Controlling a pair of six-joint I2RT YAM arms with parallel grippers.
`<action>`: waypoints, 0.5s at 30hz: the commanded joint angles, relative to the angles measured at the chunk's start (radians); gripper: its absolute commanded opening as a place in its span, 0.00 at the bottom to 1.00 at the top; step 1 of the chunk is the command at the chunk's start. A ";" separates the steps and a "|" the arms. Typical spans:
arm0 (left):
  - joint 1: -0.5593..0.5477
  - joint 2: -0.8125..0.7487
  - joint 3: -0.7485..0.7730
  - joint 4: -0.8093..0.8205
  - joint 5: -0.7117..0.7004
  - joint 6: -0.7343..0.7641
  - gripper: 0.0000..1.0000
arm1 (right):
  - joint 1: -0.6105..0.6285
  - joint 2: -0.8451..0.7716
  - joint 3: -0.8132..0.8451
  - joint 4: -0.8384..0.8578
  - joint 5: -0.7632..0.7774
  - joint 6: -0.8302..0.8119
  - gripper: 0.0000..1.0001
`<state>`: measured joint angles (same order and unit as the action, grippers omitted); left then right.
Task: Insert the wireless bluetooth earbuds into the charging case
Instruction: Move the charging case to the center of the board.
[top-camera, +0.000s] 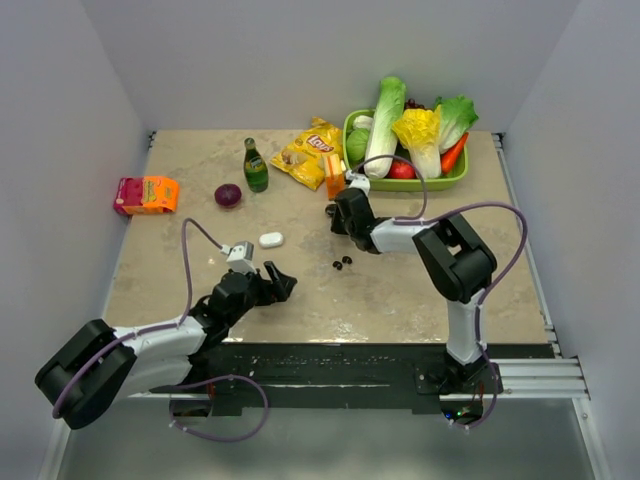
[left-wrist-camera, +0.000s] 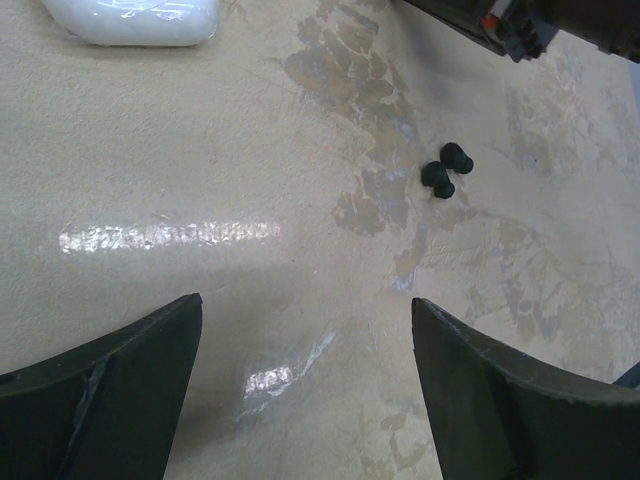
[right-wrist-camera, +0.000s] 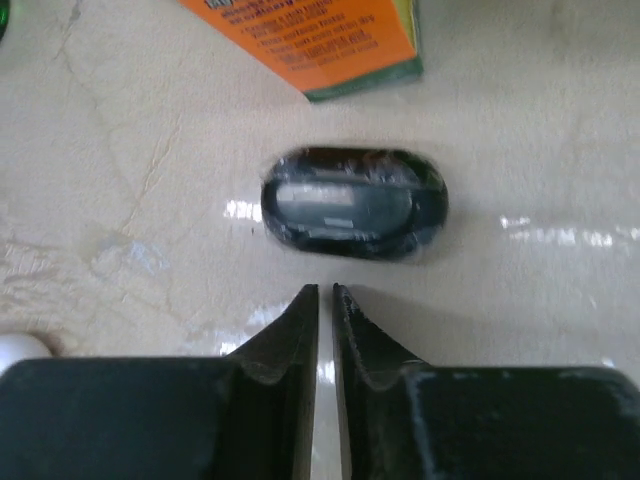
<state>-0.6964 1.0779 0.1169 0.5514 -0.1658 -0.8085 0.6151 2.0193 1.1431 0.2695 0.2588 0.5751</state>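
Nothing seated yet: black earbuds loose on table, apart from black case. Left gripper open, right gripper closed, both empty.

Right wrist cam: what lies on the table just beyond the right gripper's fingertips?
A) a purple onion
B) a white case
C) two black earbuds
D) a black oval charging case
D: the right wrist view shows a black oval charging case lying just past the right gripper, whose jaws are all but shut, with an orange box behind it.
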 joint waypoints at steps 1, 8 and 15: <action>-0.005 0.023 0.075 -0.048 -0.047 0.029 0.92 | 0.003 -0.199 -0.081 -0.001 -0.027 -0.008 0.21; -0.018 0.120 0.289 -0.196 -0.132 0.106 1.00 | 0.017 -0.560 -0.210 -0.113 -0.043 -0.067 0.46; -0.045 0.313 0.490 -0.213 -0.260 0.052 1.00 | 0.061 -0.864 -0.348 -0.219 0.007 -0.118 0.47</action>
<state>-0.7277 1.2911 0.4877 0.3553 -0.3107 -0.7403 0.6537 1.2766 0.8719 0.1543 0.2298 0.5045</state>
